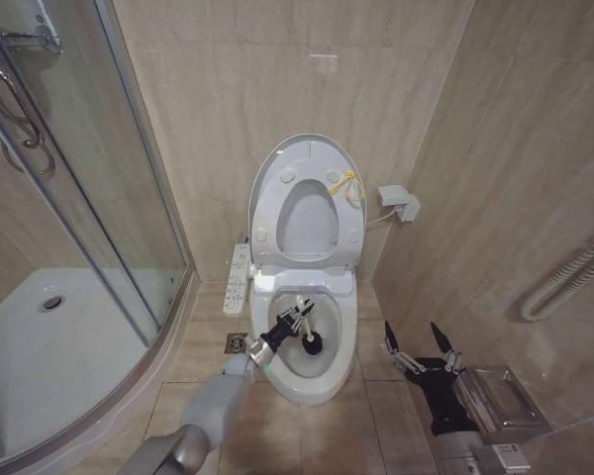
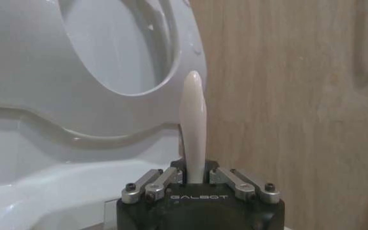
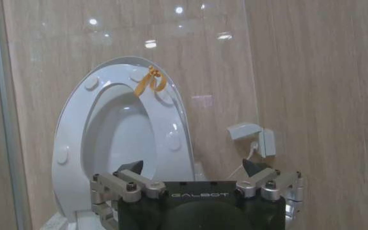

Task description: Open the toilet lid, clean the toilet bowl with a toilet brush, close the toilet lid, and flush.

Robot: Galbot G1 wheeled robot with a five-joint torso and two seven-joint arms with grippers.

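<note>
Lid [image 1: 307,203] up and leaning back against the tiled wall, the ring seat with its yellow tie [image 1: 345,185] raised with it, so that step looks done and I judge myself in the scrubbing. Below them the toilet bowl [image 1: 345,319] lies open directly ahead of me.

My left gripper [image 1: 295,319] hangs over the bowl's opening, fingers shut tight around the toilet brush [image 1: 304,327]. The handle is a thin white stick running through my grip: its tapered free end points up and back toward the raised seat, as my left wrist view shows [image 2: 192,129], and its dark bristle head [image 1: 313,345] sits down inside the bowl, just below and in front of my fingers. The long axis runs steeply from back-high to front-low, so any scrubbing stroke turns on sweeping that head around the inner wall while the handle end stays clear of the seat, which stands close behind it.

My right gripper [image 1: 419,348] waits low on the right, beside the bowl and well apart from it, fingers spread wide and holding nothing [image 3: 197,168]. The left is plainly the nearer arm.

The word GALBOT [image 2: 199,197] is printed white on each black gripper body. The control panel [image 1: 237,280] beside the bowl has buttons too small to read.
</note>
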